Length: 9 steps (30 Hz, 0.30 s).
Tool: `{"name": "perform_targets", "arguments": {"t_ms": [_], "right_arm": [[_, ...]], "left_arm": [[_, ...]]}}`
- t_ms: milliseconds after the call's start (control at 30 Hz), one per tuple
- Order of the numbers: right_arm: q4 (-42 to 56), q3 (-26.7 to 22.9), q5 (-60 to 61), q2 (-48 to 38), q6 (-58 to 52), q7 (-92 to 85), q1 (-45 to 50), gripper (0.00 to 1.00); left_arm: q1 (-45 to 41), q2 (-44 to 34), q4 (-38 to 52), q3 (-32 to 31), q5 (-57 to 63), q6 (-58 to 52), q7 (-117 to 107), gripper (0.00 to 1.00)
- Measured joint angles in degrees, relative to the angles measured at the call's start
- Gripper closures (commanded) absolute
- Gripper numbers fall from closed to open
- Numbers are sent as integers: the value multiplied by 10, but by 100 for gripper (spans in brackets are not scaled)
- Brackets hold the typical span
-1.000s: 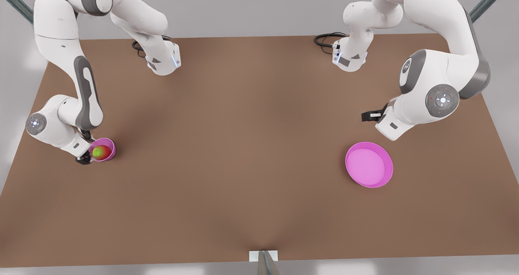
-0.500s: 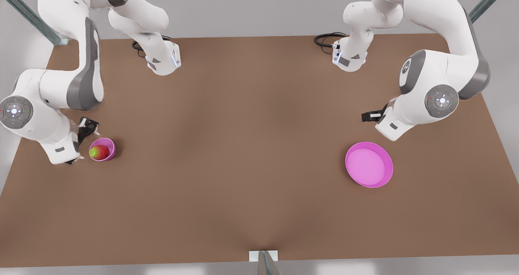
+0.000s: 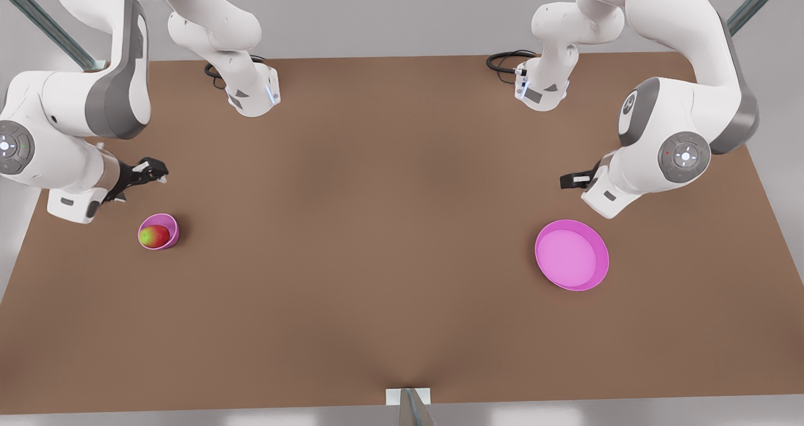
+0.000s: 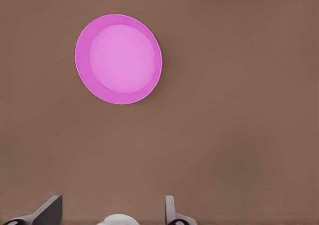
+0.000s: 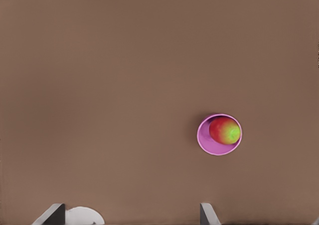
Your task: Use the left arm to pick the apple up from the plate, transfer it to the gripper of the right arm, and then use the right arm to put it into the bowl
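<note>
Apple seen seated in bowl; plate bare. Right pincer released, near bowl. Left pincer released, waiting near plate. Task judged complete.

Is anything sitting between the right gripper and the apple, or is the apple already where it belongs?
Nothing visible stands between them. The apple already sits inside the bowl. The right gripper hangs open above bare table beside it. The left gripper waits open near the empty plate.
</note>
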Motion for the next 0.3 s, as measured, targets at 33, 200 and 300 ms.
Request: {"name": "perform_targets", "arguments": {"t_ms": [33, 200, 300], "right_arm": [[0, 0, 0, 0, -2, 16, 0, 0], [-3, -1, 1, -2, -4, 83, 9, 0], [-4, -1, 2, -3, -5, 115, 10, 0]], "left_arm": [[0, 0, 0, 0, 0, 0, 0, 0], [0, 0, 0, 0, 1, 0, 0, 0], [-1, 0, 0, 0, 1, 0, 0, 0]]}}
